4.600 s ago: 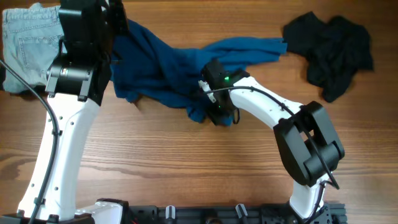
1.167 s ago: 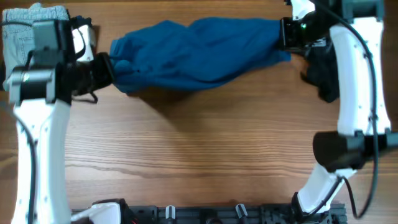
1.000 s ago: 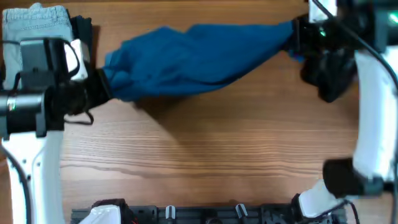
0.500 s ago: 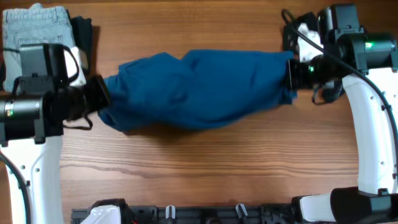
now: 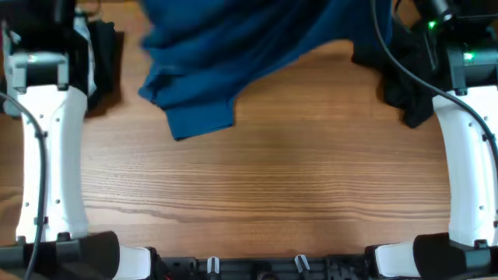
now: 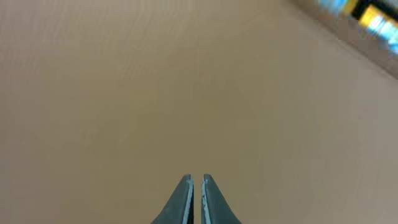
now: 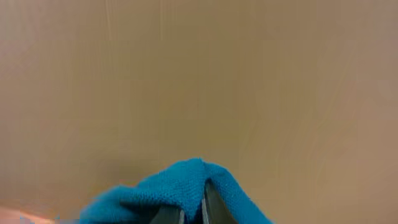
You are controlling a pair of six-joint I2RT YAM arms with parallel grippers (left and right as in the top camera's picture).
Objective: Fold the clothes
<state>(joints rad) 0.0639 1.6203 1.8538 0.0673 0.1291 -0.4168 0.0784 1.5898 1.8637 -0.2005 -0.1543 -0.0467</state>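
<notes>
Right now both arms are raised high, with the wrists off the top edge of the overhead view.

Right gripper [image 7: 191, 210]: fingers pinched on a bunched edge of the clothes [image 5: 233, 47].

Left gripper [image 6: 197, 182]: fingers pressed together, no cloth showing between them in the wrist view. I cannot tell whether a thin hem is caught further back.

The clothes hang across the far side of the table [image 5: 296, 187]. One loose corner droops lowest on the left side, with bare wood in front of it. A black garment [image 5: 408, 85] is heaped beside my right arm, close to the blue cloth's right end.

Step in hand, as I judge it: spread the cloth flat before any fold. To do it well:
- Confirm the left hold first, regripping the drooping left edge if it is free.
- Hold both corners level and taut.
- Lower toward the near bare wood with the trailing hem landing first, so the cloth lies without bunching.
- Steer clear of the black heap.
</notes>
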